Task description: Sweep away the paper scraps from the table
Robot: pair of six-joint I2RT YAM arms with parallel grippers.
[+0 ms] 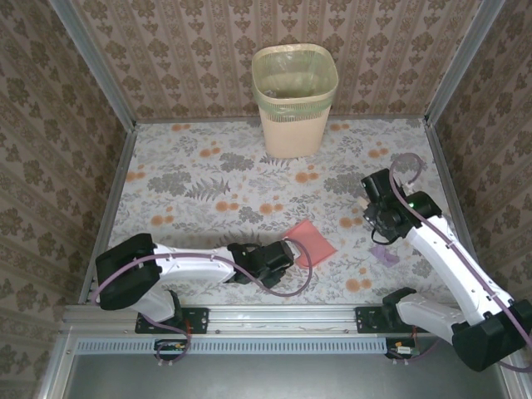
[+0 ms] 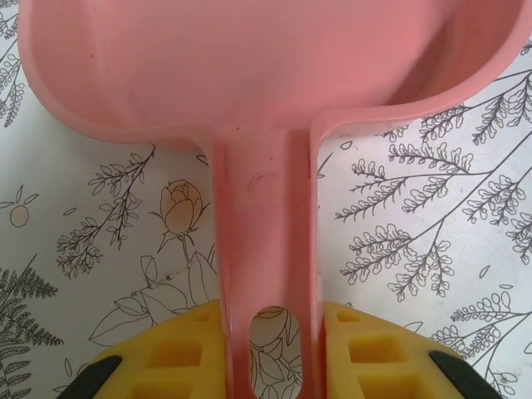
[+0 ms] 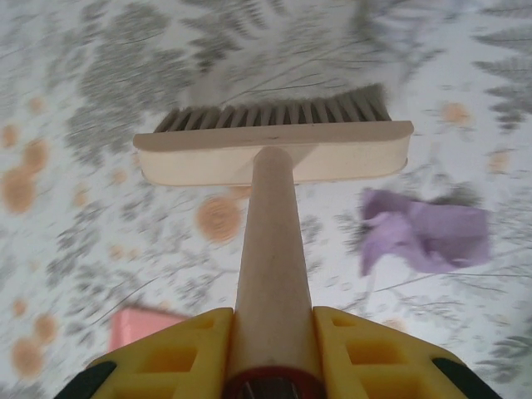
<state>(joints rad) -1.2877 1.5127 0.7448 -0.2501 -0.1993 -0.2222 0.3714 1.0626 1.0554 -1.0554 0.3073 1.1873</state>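
Yellow pads (image 2: pixel 183 353) of my left jaws sit closed on the handle of the pink dustpan (image 2: pixel 266 75), one pad on each side, gripping firmly. The pan rests on the worktop (image 2: pixel 432 216), mouth pointing away from me. My right jaws are clamped the same way on the wooden handle of the brush (image 3: pixel 274 154), bristles pointing at the worktop. That view is blurred, so I can't tell whether the bristles touch. One lilac paper scrap (image 3: pixel 428 237) lies on the worktop just right of the brush head, not touching it. From above, the scrap is beside my right arm, right of the dustpan and well apart from it. A pink corner at lower left of the right wrist view is probably the dustpan. A cream bin (image 1: pixel 294 100) with a liner stands at the far edge, centre.
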